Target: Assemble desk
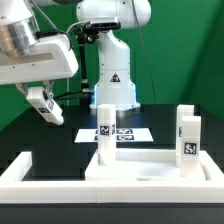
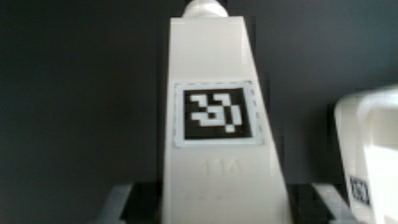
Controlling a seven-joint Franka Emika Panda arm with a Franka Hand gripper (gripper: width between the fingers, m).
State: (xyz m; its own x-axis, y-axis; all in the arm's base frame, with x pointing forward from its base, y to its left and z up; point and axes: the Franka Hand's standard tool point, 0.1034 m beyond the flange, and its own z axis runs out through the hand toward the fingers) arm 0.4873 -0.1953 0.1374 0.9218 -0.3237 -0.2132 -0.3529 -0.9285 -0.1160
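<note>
My gripper (image 1: 38, 96) hangs high at the exterior view's left, shut on a white oblong leg block (image 1: 43, 104) held in the air. In the wrist view this leg block (image 2: 217, 90) stands between my fingers (image 2: 134, 203), its black-and-white tag facing the camera and its narrow tip pointing away. The flat desk slab (image 1: 150, 166) lies at the front of the table. One leg (image 1: 104, 124) stands upright at its far left corner. Two more legs (image 1: 187, 134) stand close together at its right side.
The white raised border rim (image 1: 28, 172) runs along the front and left of the slab. The marker board (image 1: 128, 133) lies behind the slab, before the robot base (image 1: 113, 80). A blurred white part (image 2: 366, 140) shows beside the held leg.
</note>
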